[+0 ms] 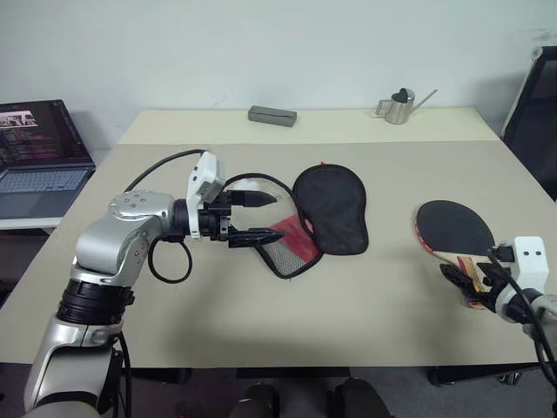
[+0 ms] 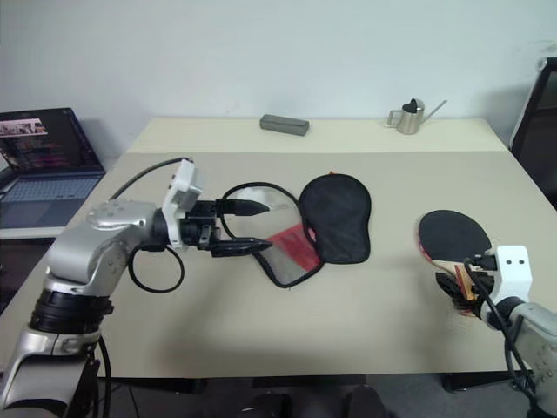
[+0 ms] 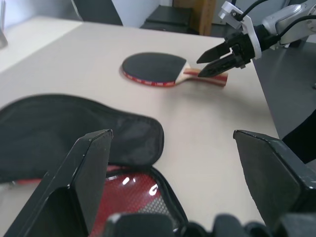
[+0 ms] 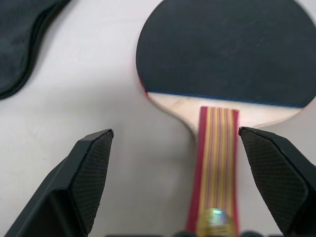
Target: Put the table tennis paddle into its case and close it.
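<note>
Right hand (image 1: pixel 474 287) sits low at the counter's (image 1: pixel 365 331) near right corner, fingers spread wide and holding nothing. Directly ahead of it lies the paddle (image 1: pixel 454 230), flat on the counter, black face up. Its long axis runs away from the hand: the striped handle points back between the two fingers, the round blade lies beyond. In the right wrist view the handle lies nearer one finger than the other, so the grasp likely needs a small sideways shift before closing. This arm is much the nearer to the paddle.

Left hand (image 1: pixel 254 218) hovers just over the case (image 1: pixel 326 212) near the counter's middle, pointing roughly level toward the right, fingers also apart and empty. The case lies unzipped, its black flap folded open beyond the red-and-mesh half. Paddle and case are well apart.
</note>
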Controlling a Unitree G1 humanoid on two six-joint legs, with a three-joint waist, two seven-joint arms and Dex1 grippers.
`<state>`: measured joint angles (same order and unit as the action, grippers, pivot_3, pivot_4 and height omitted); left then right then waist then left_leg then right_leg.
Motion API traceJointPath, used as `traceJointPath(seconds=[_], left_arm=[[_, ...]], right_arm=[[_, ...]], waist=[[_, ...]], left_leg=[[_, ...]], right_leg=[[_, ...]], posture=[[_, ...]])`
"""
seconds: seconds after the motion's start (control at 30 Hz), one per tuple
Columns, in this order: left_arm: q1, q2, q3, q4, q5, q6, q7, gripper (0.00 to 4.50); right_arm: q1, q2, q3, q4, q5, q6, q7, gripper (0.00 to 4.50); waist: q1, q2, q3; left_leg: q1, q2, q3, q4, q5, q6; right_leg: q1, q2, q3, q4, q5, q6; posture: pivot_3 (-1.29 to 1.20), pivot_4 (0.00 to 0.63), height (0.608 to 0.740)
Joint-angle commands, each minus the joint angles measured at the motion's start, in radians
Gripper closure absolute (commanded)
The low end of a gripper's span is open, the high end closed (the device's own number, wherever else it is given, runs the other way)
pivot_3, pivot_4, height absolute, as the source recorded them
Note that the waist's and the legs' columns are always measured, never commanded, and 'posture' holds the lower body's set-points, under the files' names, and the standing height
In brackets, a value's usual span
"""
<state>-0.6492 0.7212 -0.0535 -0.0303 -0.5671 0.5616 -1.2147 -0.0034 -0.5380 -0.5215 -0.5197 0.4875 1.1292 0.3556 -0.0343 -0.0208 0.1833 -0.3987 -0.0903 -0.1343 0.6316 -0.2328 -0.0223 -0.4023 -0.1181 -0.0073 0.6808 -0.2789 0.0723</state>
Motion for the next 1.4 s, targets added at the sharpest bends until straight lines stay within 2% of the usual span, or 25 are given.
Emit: traceJointPath(seconds=[0.03, 0.33, 0.63, 1.13, 1.23, 1.4], left_arm=[[-0.027, -0.001, 0.01, -0.013, 0.004, -0.017, -0.016, 0.21], [-0.056, -0.003, -0.002, -0.001, 0.043, -0.03, -0.028, 0.21], [-0.132, -0.044, -0.058, 0.003, 0.106, -0.033, -0.007, 0.21], [-0.163, -0.083, -0.067, 0.047, 0.161, -0.078, -0.012, 0.21], [-0.153, -0.077, -0.064, 0.039, 0.161, -0.075, -0.012, 0.21], [-0.141, -0.069, -0.059, 0.032, 0.16, -0.071, -0.009, 0.21]], right_arm=[[0.015, 0.004, 0.033, -0.006, -0.029, -0.064, -0.018, 0.04], [0.068, 0.005, 0.028, 0.064, -0.064, -0.165, -0.027, 0.04], [0.086, 0.029, 0.014, 0.07, -0.06, -0.162, -0.054, 0.04], [0.025, 0.085, 0.141, 0.159, -0.168, -0.268, -0.137, 0.04], [0.023, 0.084, 0.155, 0.172, -0.188, -0.272, -0.15, 0.56], [0.012, 0.079, 0.169, 0.195, -0.205, -0.255, -0.174, 2.27]], waist=[[0.001, 0.0, 0.0], [0.004, -0.001, -0.001], [0.003, -0.001, -0.001], [-0.001, -0.002, -0.001], [-0.001, -0.002, -0.001], [0.003, -0.003, -0.002]], left_leg=[[0.0, 0.0, 0.0, 0.0, 0.0, 0.0], [0.0, 0.0, -0.001, 0.0, 0.0, 0.0], [0.001, 0.0, -0.001, 0.001, 0.0, 0.0], [0.004, 0.0, -0.001, 0.003, 0.0, 0.0], [0.009, 0.001, -0.001, 0.003, 0.0, 0.0], [0.014, 0.001, -0.001, 0.003, 0.0, 0.001]], right_leg=[[0.0, 0.0, 0.0, 0.0, 0.0, 0.0], [0.001, 0.0, -0.001, 0.0, 0.0, 0.0], [0.002, 0.0, -0.001, 0.0, 0.0, 0.0], [0.006, 0.001, 0.0, 0.0, 0.001, 0.001], [0.012, 0.001, 0.0, -0.002, 0.001, 0.002], [0.017, 0.001, 0.0, -0.002, -0.002, 0.006]], posture=[[0.0, 0.15, 0.74], [0.0, 0.15, 0.74], [0.0, 0.15, 0.74], [0.0, 0.15, 0.74], [0.0, 0.15, 0.74], [0.0, 0.15, 0.74]])
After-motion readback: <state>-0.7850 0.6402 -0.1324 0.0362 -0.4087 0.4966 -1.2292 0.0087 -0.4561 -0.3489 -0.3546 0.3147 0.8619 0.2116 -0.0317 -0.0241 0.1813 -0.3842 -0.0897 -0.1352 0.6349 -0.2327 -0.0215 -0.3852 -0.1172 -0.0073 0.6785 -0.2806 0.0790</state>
